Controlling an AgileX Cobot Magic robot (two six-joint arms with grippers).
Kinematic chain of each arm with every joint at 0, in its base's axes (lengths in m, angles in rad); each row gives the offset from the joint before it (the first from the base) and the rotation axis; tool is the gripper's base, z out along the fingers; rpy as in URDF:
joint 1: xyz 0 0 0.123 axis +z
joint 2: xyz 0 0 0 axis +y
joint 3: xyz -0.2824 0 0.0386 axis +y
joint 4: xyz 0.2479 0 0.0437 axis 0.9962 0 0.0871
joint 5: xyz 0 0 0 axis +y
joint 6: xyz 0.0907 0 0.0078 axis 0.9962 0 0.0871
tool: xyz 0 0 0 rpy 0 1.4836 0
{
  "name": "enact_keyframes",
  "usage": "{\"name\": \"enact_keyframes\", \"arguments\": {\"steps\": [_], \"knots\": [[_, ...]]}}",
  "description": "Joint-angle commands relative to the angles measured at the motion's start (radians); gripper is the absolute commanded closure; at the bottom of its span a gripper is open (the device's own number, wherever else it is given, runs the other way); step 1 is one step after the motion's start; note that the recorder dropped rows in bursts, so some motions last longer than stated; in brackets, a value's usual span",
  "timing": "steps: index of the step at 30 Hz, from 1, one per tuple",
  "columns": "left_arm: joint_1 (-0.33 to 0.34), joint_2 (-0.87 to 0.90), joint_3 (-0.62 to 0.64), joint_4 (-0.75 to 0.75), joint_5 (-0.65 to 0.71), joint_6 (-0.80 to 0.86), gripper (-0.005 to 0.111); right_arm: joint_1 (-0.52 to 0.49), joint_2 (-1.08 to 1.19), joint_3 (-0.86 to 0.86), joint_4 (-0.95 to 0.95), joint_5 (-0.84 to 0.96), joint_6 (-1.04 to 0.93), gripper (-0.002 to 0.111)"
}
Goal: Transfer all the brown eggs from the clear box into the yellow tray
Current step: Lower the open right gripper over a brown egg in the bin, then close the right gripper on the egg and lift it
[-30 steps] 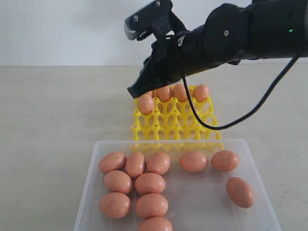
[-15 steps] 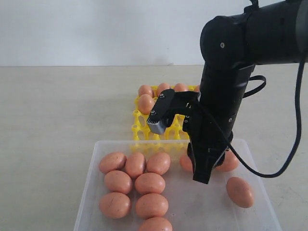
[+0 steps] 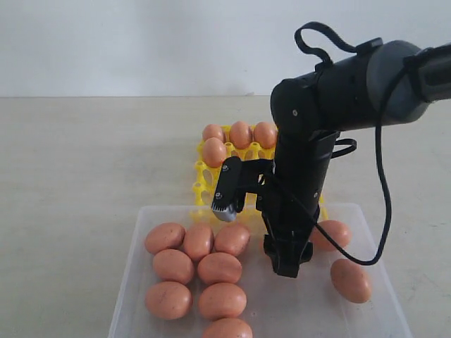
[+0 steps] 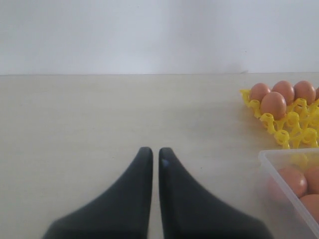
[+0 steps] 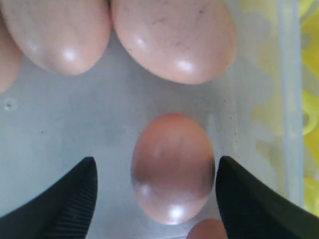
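My right gripper (image 3: 285,264) reaches down into the clear box (image 3: 169,208). It is open, and its fingers (image 5: 65,199) stand on either side of one brown egg (image 5: 173,167) without touching it. The arm hides that egg in the exterior view. Several other brown eggs lie in the box, a cluster on the left (image 3: 219,268) and two on the right (image 3: 351,280). The yellow tray (image 3: 232,179) behind the box holds four eggs in its back row (image 3: 240,134) and one in front of them (image 3: 214,151). My left gripper (image 4: 154,150) is shut and empty above bare table.
The beige table (image 3: 77,176) stretches left of the box and tray. The right arm's black cable (image 3: 380,204) loops down over the box's right side. In the left wrist view the box corner (image 4: 269,157) and tray (image 4: 284,134) lie off to one side.
The right arm swung from above the yellow tray down into the clear box, then shifted slightly left onto the egg in the middle. The eggs have not moved.
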Motion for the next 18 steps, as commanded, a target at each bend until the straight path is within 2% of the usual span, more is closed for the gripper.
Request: {"name": "enact_keyframes", "arguments": {"steps": [1, 11, 12, 14, 18], "knots": [[-0.009, -0.002, 0.004, -0.001, -0.001, 0.003, 0.103, -0.002, 0.032, 0.002, -0.037, -0.001, -0.006, 0.05], [-0.009, -0.002, 0.004, -0.001, -0.001, 0.003, 0.103, -0.002, 0.049, 0.002, -0.039, -0.03, 0.042, 0.051], [-0.009, -0.002, 0.004, -0.001, -0.001, 0.003, 0.103, -0.002, 0.049, 0.002, -0.039, -0.032, 0.057, 0.053], [-0.009, -0.002, 0.004, -0.001, -0.001, 0.003, 0.103, -0.002, 0.049, 0.002, -0.035, -0.032, 0.062, 0.064], [-0.009, -0.002, 0.004, -0.001, -0.001, 0.003, 0.103, -0.002, 0.049, 0.002, -0.006, -0.022, 0.062, 0.101]]}}
